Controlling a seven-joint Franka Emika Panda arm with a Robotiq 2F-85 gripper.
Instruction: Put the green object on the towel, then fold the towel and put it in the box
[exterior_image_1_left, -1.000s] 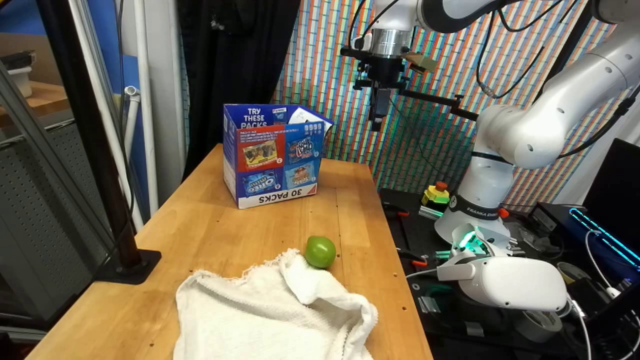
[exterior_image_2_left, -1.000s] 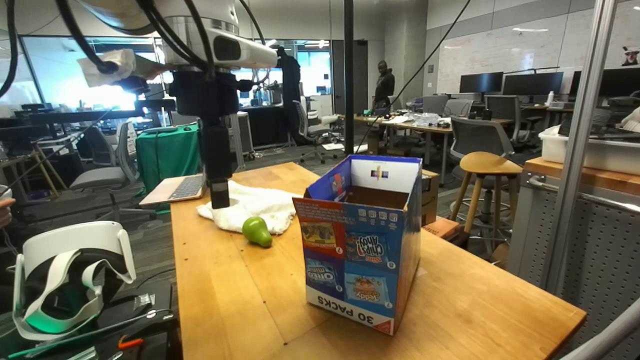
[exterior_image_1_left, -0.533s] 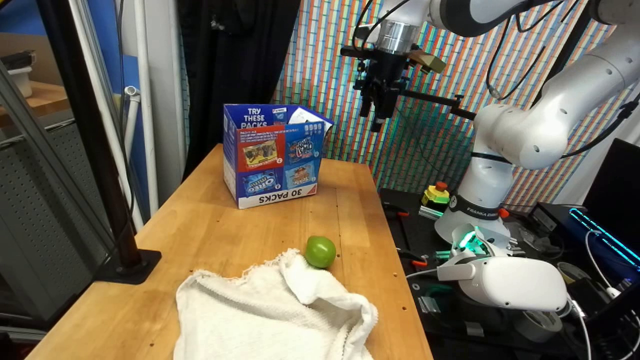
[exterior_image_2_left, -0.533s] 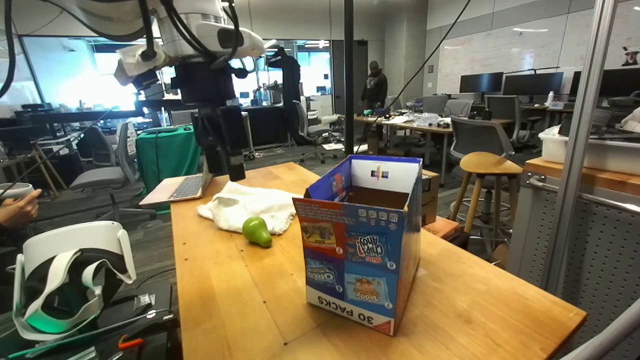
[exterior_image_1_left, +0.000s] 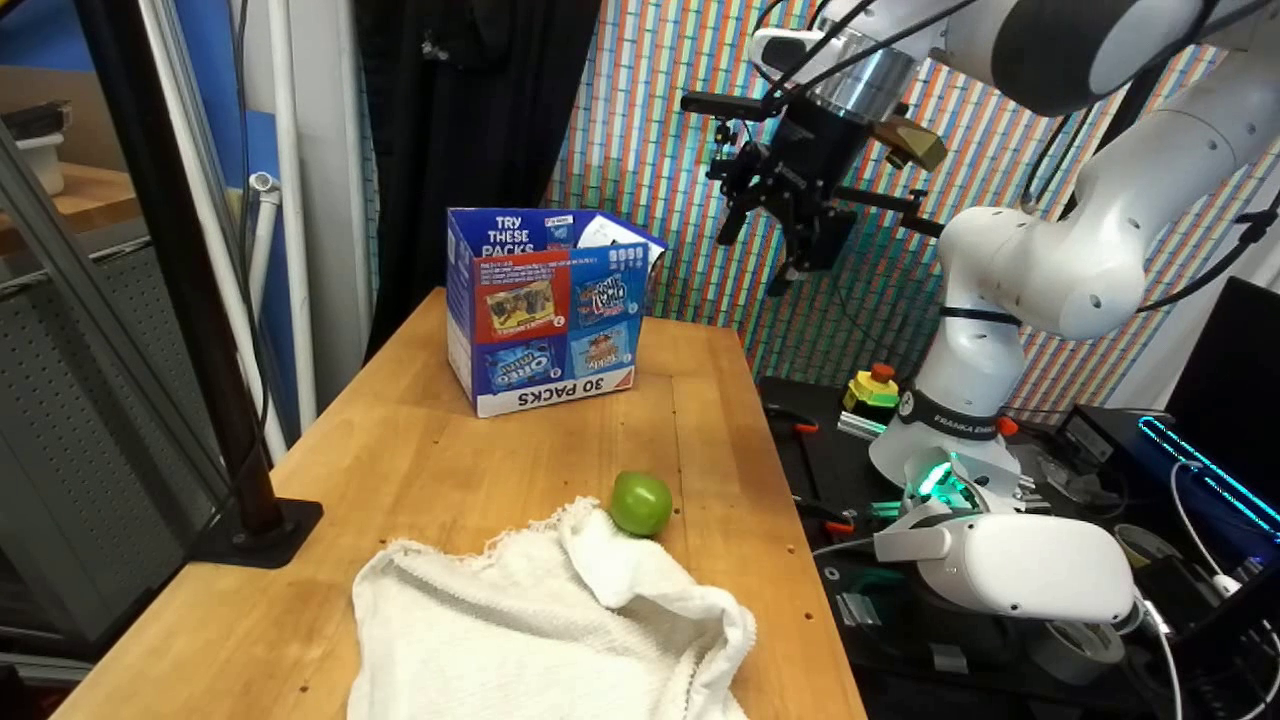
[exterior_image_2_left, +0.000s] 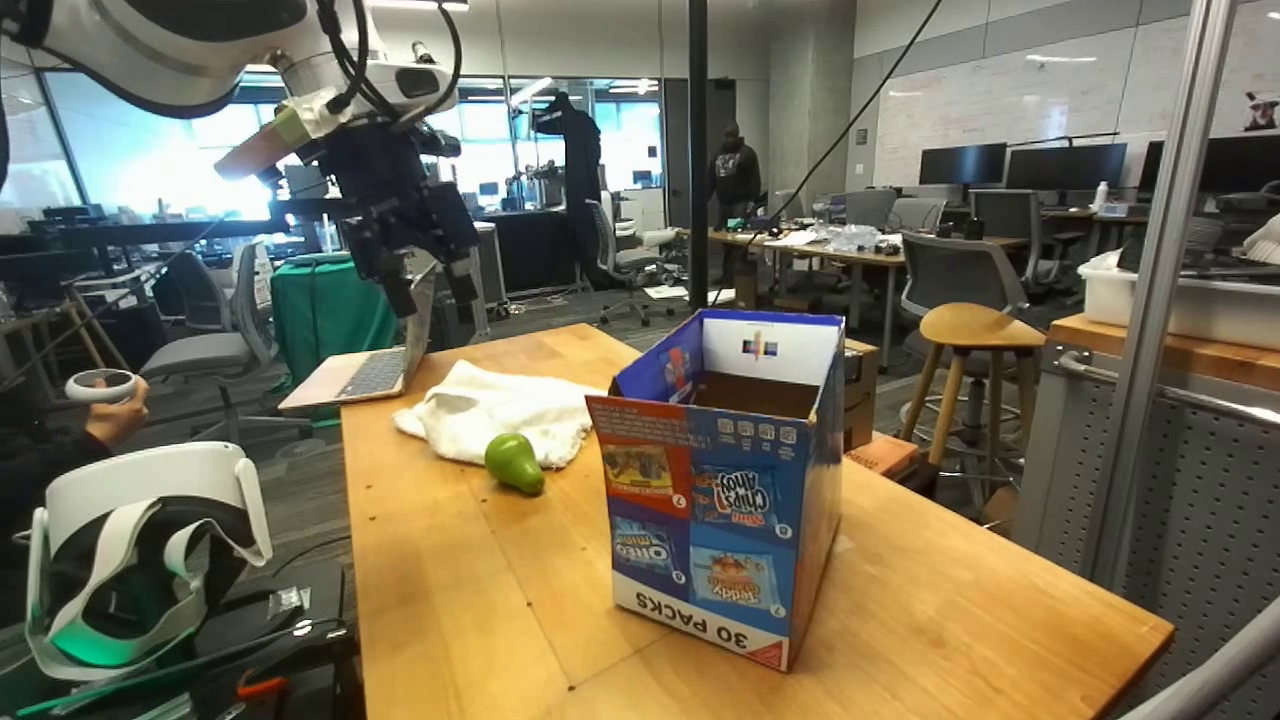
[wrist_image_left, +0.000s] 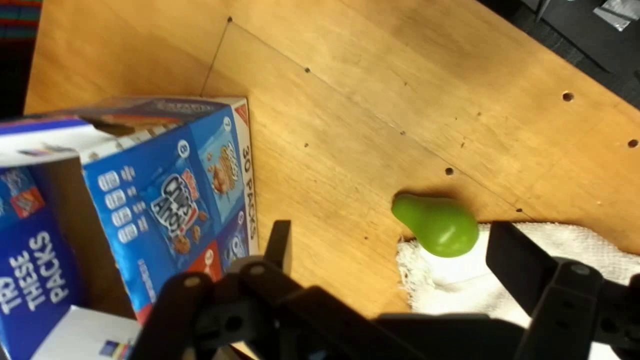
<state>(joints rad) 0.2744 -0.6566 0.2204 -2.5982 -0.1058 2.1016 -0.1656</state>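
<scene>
A green pear (exterior_image_1_left: 641, 504) lies on its side at the towel's edge, partly on the towel and partly on the wood; it also shows in the wrist view (wrist_image_left: 440, 225). The white towel (exterior_image_1_left: 540, 630) lies rumpled on the table, with a folded-over corner. The open-topped snack box (exterior_image_2_left: 700, 520) stands upright on the table, with printed packs on its sides. My gripper (exterior_image_1_left: 757, 258) is open and empty, tilted and high above the table. In the wrist view, the gripper's fingers (wrist_image_left: 392, 237) are wide apart, with the pear farther below, nearer the right finger.
The wooden table (exterior_image_1_left: 430, 460) has a black post (exterior_image_1_left: 262, 510) at its side edge. A laptop (exterior_image_2_left: 375, 375) stands beyond the towel. A white headset (exterior_image_1_left: 1030, 565) lies beside the table near the robot base. A person's hand (exterior_image_2_left: 118, 415) holds a controller.
My gripper has turned and tilted, and its two fingers now show spread apart. The arm has moved to another spot above the table. The pear, towel and box have not moved.
</scene>
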